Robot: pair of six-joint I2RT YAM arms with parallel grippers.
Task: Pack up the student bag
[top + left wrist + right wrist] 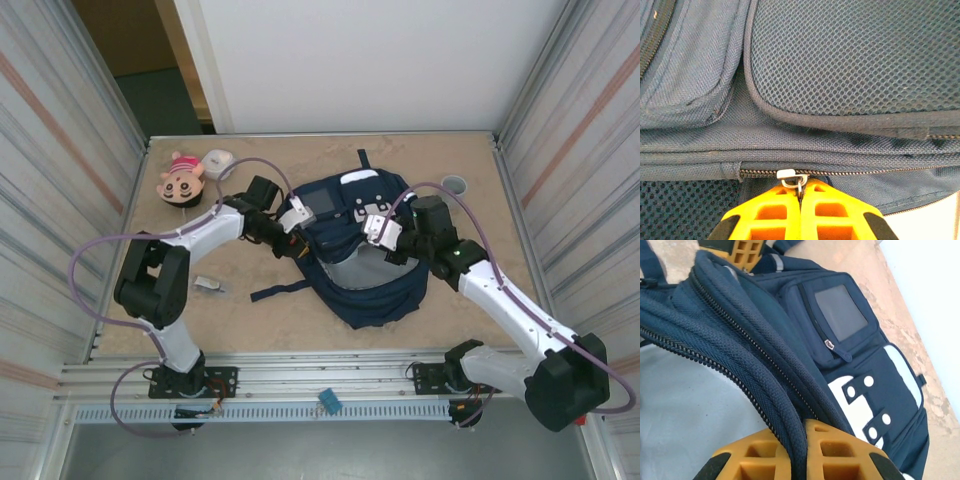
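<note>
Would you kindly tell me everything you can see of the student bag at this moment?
The student bag is navy woven fabric with mesh panels, a grey square patch, white tabs and dark straps. It lies flat on the sandy table, main compartment unzipped, pale grey lining showing. The left fingers pinch a metal zipper pull; the right fingers grip the opening's piped rim.

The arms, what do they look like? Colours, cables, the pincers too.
The left arm and right arm have white links and bulky black joints, each with a looping lilac cable. The left pincer and right pincer have orange-yellow fingers with moulded square hollows.
</note>
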